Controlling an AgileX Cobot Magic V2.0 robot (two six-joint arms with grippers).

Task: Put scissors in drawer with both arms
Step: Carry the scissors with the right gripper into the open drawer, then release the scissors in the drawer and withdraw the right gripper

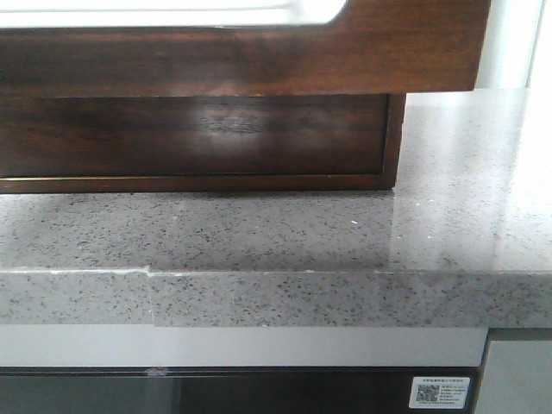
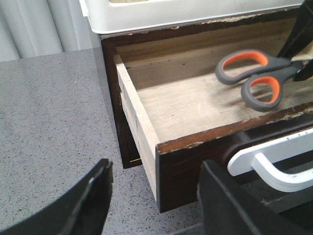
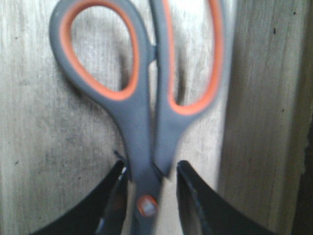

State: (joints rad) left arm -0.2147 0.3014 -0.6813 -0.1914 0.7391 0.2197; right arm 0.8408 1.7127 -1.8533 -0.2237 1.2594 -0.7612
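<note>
The grey-and-orange plastic-handled scissors (image 2: 252,76) are inside the open drawer, their loops over the pale, scuffed wooden drawer floor (image 2: 190,103). Whether they touch that floor or hang just above it cannot be told. Their blades are hidden in both wrist views. The right gripper (image 3: 149,196) is open around the scissors (image 3: 142,122) near the pivot, one black finger (image 3: 115,200) standing clear on each side of the shank; in the left wrist view only a dark piece of that gripper (image 2: 298,44) shows at the scissors' far end, cut off by the frame.

The dark brown glossy wooden drawer (image 2: 186,171) stands pulled out from its cabinet, its front edge worn and chipped, with a white handle (image 2: 274,161) below the front, partly out of view. Outside the drawer's front corner, the left gripper (image 2: 154,200) hangs with its black fingers (image 2: 93,196) spread apart, grasping nothing, above the grey speckled stone countertop (image 2: 49,127).

In the front view the drawer front (image 1: 259,52) is cropped at the top, and neither arm nor scissors appear.
</note>
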